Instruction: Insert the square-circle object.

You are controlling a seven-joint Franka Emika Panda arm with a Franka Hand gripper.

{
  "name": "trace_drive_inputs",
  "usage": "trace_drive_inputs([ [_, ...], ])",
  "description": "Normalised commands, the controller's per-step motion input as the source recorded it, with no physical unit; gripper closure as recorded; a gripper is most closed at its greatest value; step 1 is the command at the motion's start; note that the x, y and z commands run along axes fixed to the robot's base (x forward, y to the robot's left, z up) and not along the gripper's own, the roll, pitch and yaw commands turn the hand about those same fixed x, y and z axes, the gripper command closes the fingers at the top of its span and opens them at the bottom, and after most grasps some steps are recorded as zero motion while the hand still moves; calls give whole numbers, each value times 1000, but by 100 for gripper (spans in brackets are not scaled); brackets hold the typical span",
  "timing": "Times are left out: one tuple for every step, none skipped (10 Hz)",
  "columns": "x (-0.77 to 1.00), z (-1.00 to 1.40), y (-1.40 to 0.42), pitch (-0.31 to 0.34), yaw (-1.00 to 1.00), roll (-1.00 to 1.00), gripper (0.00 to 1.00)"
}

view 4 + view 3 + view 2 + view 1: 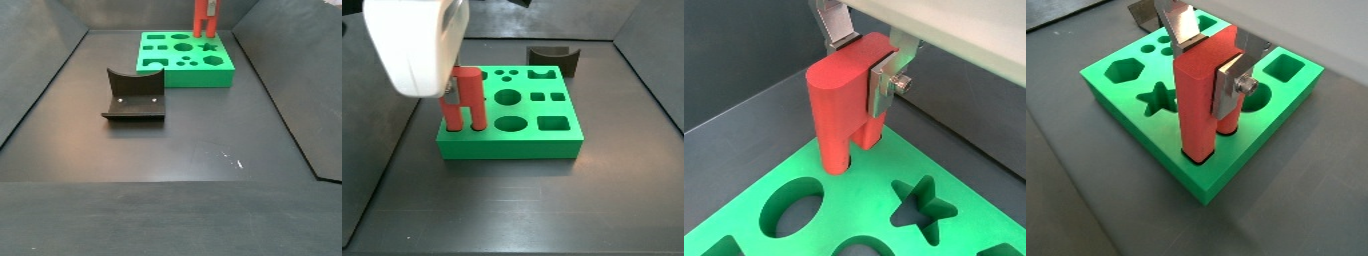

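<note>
The flat green block (523, 125) with its shaped holes lies on the dark floor, and the dark grey block (134, 96) with a curved notch sits close beside it, nearer the middle of the floor; I hold the square-circle object (1204, 95) upright at one corner of the green block, its lower ends at or just inside the matching hole there; how deep it sits I cannot tell; my gripper (1211, 62) pinches its upper part, one silver finger (1232, 85) pressed flat against its side; I judge the insertion to be under way; the next move calls for a straight push down, keeping the pegs vertical, then spreading the fingers.
</note>
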Motion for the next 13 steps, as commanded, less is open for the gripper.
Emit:
trace_drive_inputs([
  [-300, 0, 17, -71, 20, -229, 100],
  [-226, 0, 0, -63, 0, -204, 100],
  [34, -331, -14, -34, 0, -70, 100],
  [323, -480, -46, 0, -46, 0, 100],
  [297, -451, -9, 0, -91, 0, 100],
  [220, -423, 0, 0, -66, 0, 100],
  [166, -354, 0, 0, -26, 0, 100],
  [120, -274, 0, 21, 0, 66, 100],
  [0, -297, 0, 0, 0, 143, 100],
  [9, -283, 0, 0, 14, 163, 100],
  [74, -260, 0, 10, 14, 160, 100],
  [0, -26, 0, 0, 0, 0, 100],
  [0, 0, 0, 0, 0, 0, 100],
])
